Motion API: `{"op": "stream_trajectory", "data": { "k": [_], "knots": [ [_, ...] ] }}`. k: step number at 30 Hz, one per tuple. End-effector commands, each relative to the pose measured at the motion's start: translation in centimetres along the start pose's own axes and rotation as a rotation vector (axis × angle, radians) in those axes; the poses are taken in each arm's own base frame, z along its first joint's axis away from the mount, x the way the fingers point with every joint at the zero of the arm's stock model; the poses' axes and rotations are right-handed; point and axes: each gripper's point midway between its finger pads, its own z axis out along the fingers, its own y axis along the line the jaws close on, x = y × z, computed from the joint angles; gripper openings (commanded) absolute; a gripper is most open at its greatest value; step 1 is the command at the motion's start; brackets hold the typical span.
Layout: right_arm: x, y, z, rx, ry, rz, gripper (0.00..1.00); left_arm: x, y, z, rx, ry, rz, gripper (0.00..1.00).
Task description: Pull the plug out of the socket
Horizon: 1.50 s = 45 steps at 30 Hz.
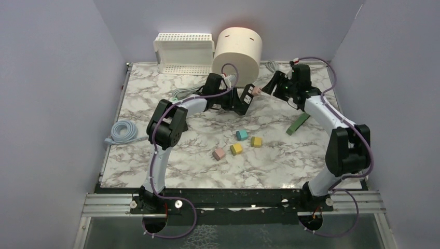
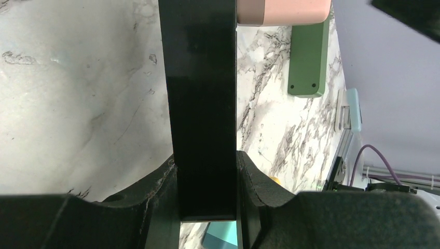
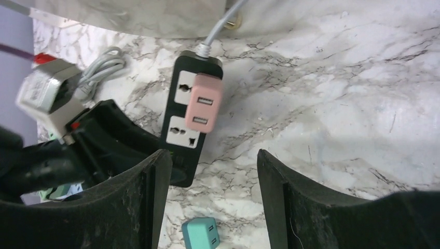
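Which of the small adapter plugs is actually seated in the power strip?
The pink adapter plugged into the black power strip. The teal adapter, two yellow adapters and a second pink adapter lie loose on the table.

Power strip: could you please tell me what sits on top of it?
A pink plug sits on the power strip; the prongs and socket beneath it are hidden.

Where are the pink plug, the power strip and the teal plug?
pink plug (image 3: 204, 101), right wrist view, front face.
power strip (image 3: 182, 136), right wrist view, lower socket.
teal plug (image 3: 200, 234), right wrist view, top face.
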Motion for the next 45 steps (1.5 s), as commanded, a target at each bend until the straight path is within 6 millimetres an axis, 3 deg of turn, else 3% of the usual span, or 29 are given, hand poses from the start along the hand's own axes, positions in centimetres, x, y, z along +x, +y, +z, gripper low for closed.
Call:
{"op": "stream_trajectory", "data": {
  "k": [1, 9, 20, 25, 27, 29, 31, 32, 39, 45],
  "knots": [
    [0.6, 0.1, 2.6, -0.031, 0.064, 0.041, 0.65, -2.8, -3.7, -1.0, 0.051, -0.081, 0.113, 0.00],
    [0.1, 0.6, 5.0, -0.087, 0.041, 0.061, 0.65, -2.1, -4.4, 0.0, 0.051, -0.059, 0.124, 0.00],
    [1.7, -0.6, 8.0, -0.096, 0.083, 0.070, 0.59, -2.2, -4.7, 0.2, 0.044, -0.053, 0.137, 0.00],
    [2.4, -0.8, 8.7, -0.108, 0.103, 0.083, 0.49, -2.5, -4.8, 0.3, 0.044, -0.055, 0.140, 0.00],
    [2.6, -0.9, 8.9, -0.108, 0.106, 0.085, 0.41, -2.6, -4.8, 0.3, 0.039, -0.053, 0.143, 0.00],
    [2.7, -0.9, 9.0, -0.109, 0.109, 0.084, 0.28, -2.5, -4.6, 0.4, 0.034, -0.050, 0.145, 0.00],
    [2.8, -1.0, 9.0, -0.110, 0.114, 0.083, 0.05, -2.4, -4.4, 0.5, 0.024, -0.049, 0.142, 0.00],
    [2.8, -0.9, 9.0, -0.110, 0.115, 0.079, 0.01, -2.4, -4.2, 0.5, 0.017, -0.050, 0.138, 0.00],
    [2.2, -0.3, 7.8, -0.111, 0.111, 0.079, 0.01, -2.6, -1.4, 1.1, -0.119, -0.039, 0.086, 0.00],
    [1.8, 3.0, 5.9, -0.266, 0.146, 0.055, 0.01, -3.2, 1.5, 1.4, -0.269, -0.050, 0.042, 0.00]
  ]
}}
